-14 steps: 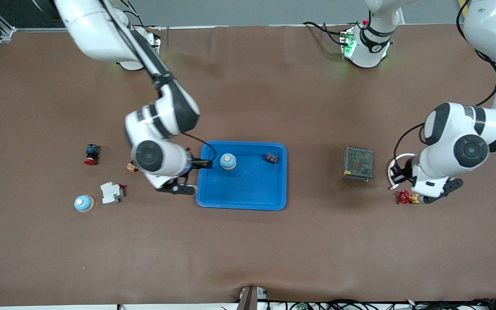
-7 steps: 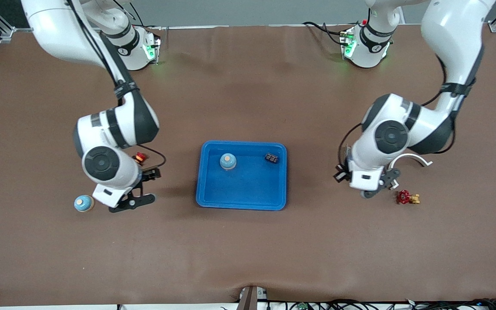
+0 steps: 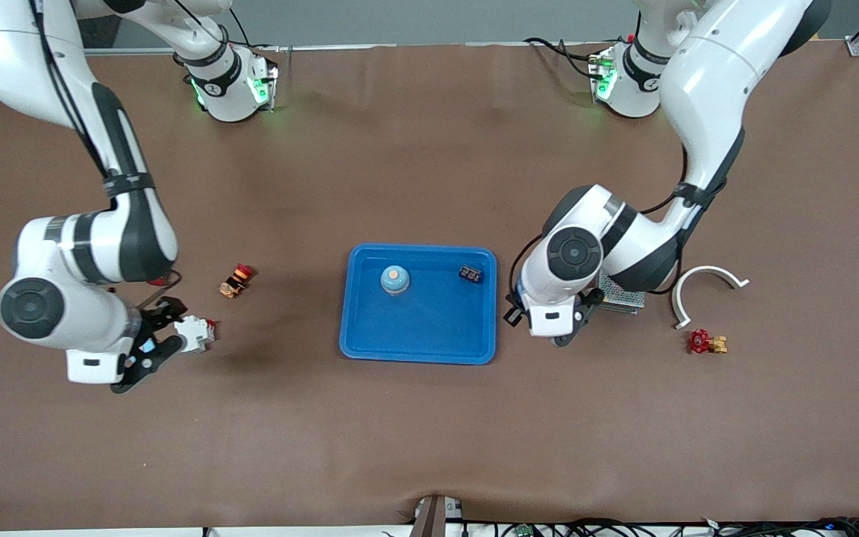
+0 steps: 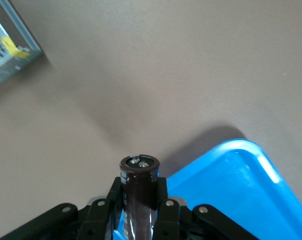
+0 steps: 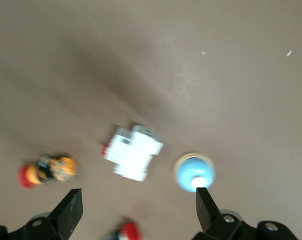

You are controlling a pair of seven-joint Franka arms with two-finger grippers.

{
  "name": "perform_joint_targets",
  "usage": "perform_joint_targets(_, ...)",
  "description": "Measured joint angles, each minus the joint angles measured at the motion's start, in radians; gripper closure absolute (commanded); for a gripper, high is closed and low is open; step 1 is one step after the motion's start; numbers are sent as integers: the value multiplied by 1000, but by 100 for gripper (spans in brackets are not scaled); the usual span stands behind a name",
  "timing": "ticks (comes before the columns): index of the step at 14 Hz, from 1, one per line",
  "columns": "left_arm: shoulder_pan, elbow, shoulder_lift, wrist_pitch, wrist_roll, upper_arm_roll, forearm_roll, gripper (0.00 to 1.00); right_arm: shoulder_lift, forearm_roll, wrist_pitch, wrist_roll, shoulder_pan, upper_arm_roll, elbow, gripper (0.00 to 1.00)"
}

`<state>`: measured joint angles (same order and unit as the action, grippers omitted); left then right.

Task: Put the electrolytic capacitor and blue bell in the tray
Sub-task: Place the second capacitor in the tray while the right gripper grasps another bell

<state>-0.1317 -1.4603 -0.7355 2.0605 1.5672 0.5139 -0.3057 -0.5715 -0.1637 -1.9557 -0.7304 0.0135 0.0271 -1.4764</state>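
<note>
The blue tray [image 3: 418, 332] lies mid-table; one blue bell [image 3: 394, 280] and a small black part [image 3: 470, 274] sit in it. My left gripper [image 3: 543, 332] hovers beside the tray's rim at the left arm's end. In the left wrist view it [image 4: 139, 184] is shut on the dark brown electrolytic capacitor [image 4: 139, 192], with a tray corner [image 4: 241, 185] below. My right gripper [image 3: 155, 339] is open over the table at the right arm's end. In the right wrist view it [image 5: 138, 215] hangs open above a second blue bell [image 5: 194, 172], which the hand hides in the front view.
A white breaker [image 3: 197, 332] [image 5: 133, 152] lies under the right gripper, with an orange and red part [image 3: 236, 280] and a red button [image 5: 128, 231] nearby. A metal mesh box [image 3: 623, 300], a white curved piece [image 3: 709, 282] and a red valve [image 3: 705, 342] lie at the left arm's end.
My right arm has swung from the tray out to the right arm's end, over the breaker and second bell. My left arm has moved from beside the red valve to the tray's rim.
</note>
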Motion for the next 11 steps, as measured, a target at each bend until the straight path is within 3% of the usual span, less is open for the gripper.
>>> perform_joint_targets(4, -118, 83, -68, 44, 123, -71, 0, 100, -19, 3, -161, -309, -115, 2, -65, 0)
perform_joint_targets(11, -186, 96, -142, 209, 227, -105, 0, 100, -55, 4, -383, -418, -140, 4, -205, 0)
